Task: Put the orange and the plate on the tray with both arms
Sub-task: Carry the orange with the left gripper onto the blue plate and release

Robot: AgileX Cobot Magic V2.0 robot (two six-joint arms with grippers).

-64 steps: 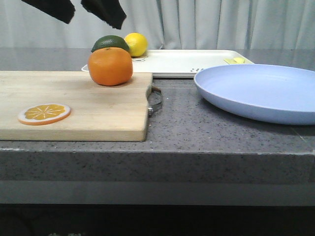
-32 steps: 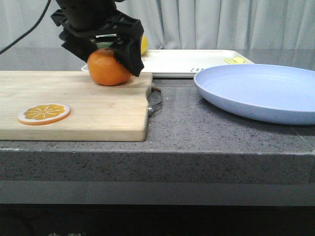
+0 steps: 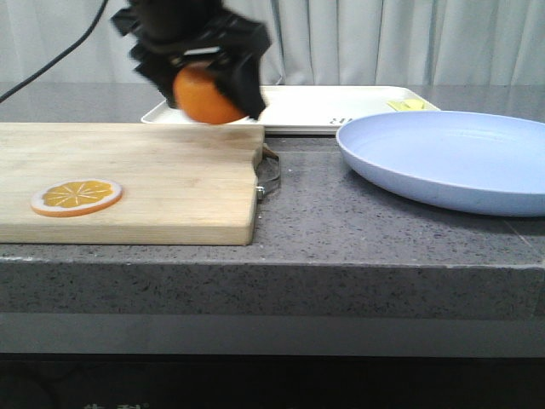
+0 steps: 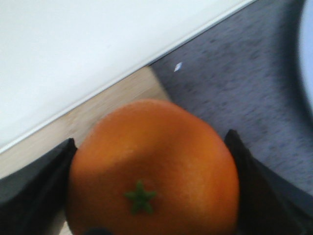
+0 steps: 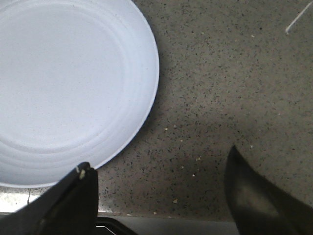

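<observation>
Lifted off the cutting board [image 3: 128, 183] — left jaws [image 3: 204, 85] clamp the orange [image 3: 203, 95].

Mock kitchen counter set up as a robot test bench

A dark speckled stone-look countertop [image 3: 341, 213] carries kitchen items: a wooden cutting board [image 3: 153, 179] with a metal handle, an orange slice [image 3: 77, 197], a lavender-blue plate [image 3: 451, 158] and a white tray [image 3: 332, 106]. A plain pale curtain [image 3: 383, 38] closes off the back rather than a kitchen wall, and a black robot gripper [image 3: 200, 64] with a trailing cable works above the board.
</observation>
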